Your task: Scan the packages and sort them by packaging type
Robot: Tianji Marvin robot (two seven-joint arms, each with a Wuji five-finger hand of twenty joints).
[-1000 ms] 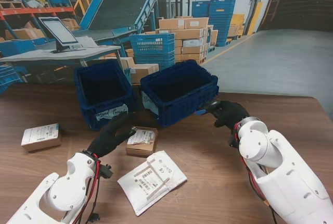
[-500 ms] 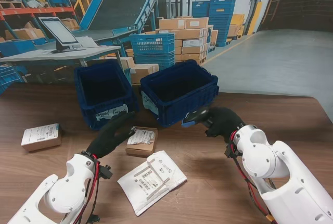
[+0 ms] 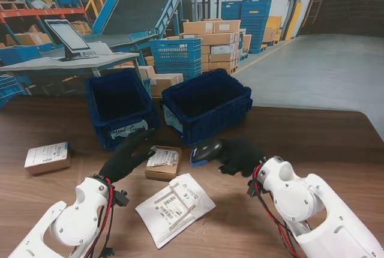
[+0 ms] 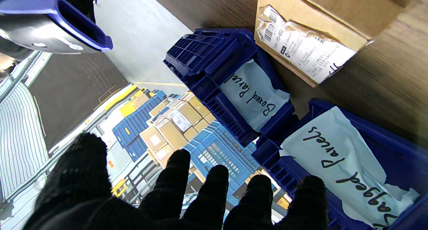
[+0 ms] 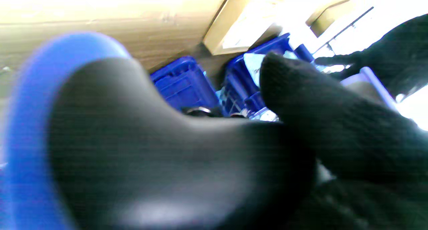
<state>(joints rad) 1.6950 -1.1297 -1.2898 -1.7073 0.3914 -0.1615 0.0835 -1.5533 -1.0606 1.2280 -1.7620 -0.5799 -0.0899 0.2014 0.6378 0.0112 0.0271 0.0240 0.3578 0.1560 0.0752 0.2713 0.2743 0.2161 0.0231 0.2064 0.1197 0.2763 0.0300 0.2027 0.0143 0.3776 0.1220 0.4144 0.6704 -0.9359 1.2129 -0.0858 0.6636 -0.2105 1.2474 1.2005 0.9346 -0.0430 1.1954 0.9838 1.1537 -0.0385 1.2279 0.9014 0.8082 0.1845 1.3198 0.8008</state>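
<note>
Right robot hand is clamped on the black/blue scanner, held just beside the small cardboard box on the desk. Left robot hand hovers w/ fingers apart, holding nothing, next to that box. White mailer lies nearer to me.

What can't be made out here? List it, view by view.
- Stand view: printing on the small box's label is too small to read; the floors of both blue bins are in shadow.
- Right wrist view: the scanner fills the picture, blurred, with glare beyond it.
- Left wrist view: the left robot hand is cut off by the edge; the "Bagged Parcels" label runs off-frame.
</note>
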